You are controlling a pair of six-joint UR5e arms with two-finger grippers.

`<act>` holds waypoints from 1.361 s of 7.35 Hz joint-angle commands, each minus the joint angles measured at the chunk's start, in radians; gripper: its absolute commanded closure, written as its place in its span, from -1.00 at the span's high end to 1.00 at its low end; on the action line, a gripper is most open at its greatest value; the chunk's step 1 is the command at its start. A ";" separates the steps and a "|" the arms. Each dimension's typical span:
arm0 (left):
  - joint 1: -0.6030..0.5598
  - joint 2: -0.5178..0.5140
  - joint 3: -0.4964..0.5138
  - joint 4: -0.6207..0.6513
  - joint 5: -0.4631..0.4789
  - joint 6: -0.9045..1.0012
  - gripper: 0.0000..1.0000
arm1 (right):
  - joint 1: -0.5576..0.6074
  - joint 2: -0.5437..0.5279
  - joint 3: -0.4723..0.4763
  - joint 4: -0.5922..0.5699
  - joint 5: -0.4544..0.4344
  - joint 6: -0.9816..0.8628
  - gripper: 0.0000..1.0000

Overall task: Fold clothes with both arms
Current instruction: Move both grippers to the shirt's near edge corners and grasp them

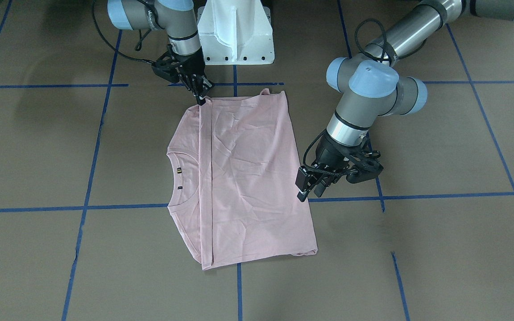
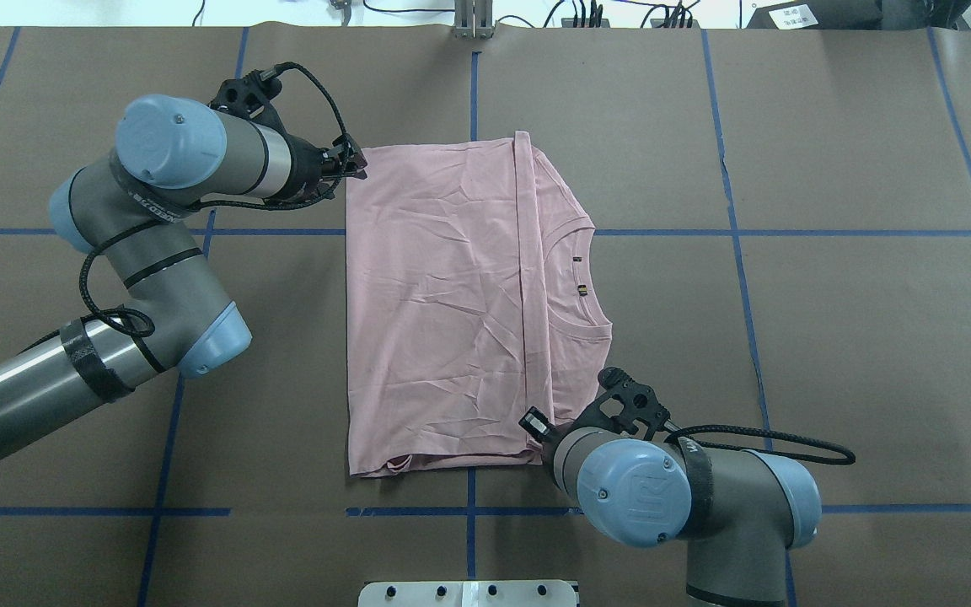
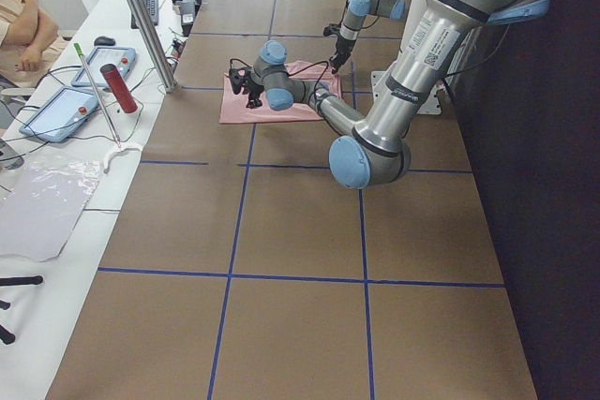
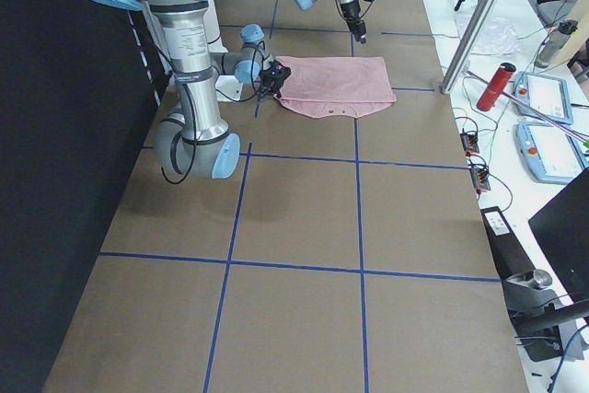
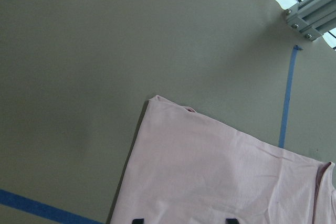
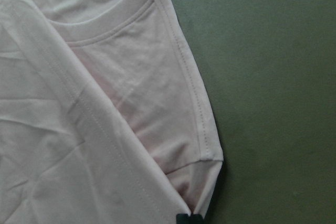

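The pale pink T-shirt [image 1: 248,178] lies flat on the brown table, plain side up. Its hem part is folded over towards the round collar [image 1: 181,178], and a fold strip runs across it. My left gripper [image 1: 308,191] hangs open just above the shirt's edge opposite the collar; in the left wrist view its two tips [image 5: 184,221] stand apart over the pink cloth [image 5: 226,171]. My right gripper [image 1: 201,99] is shut at the near-robot end of the fold strip. Its dark tip [image 6: 185,217] meets the gathered fabric beside the sleeve corner [image 6: 212,153].
The white pedestal [image 1: 237,35] stands at the robot's edge of the table. Blue tape lines [image 2: 789,232] grid the brown surface. On a side bench beyond the far edge, past an aluminium post [image 4: 474,34], are a red cylinder [image 4: 497,86] and tablets [image 3: 70,105]. A seated person [image 3: 23,25] is beside it.
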 commanded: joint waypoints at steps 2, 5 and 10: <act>0.065 0.039 -0.141 0.109 -0.002 -0.087 0.21 | 0.001 -0.009 0.051 -0.037 0.004 -0.004 -1.00; 0.234 0.170 -0.411 0.357 0.009 -0.224 0.40 | 0.003 -0.023 0.079 -0.038 0.006 -0.006 -1.00; 0.400 0.242 -0.452 0.394 0.072 -0.286 0.37 | 0.001 -0.023 0.082 -0.040 0.007 -0.009 -1.00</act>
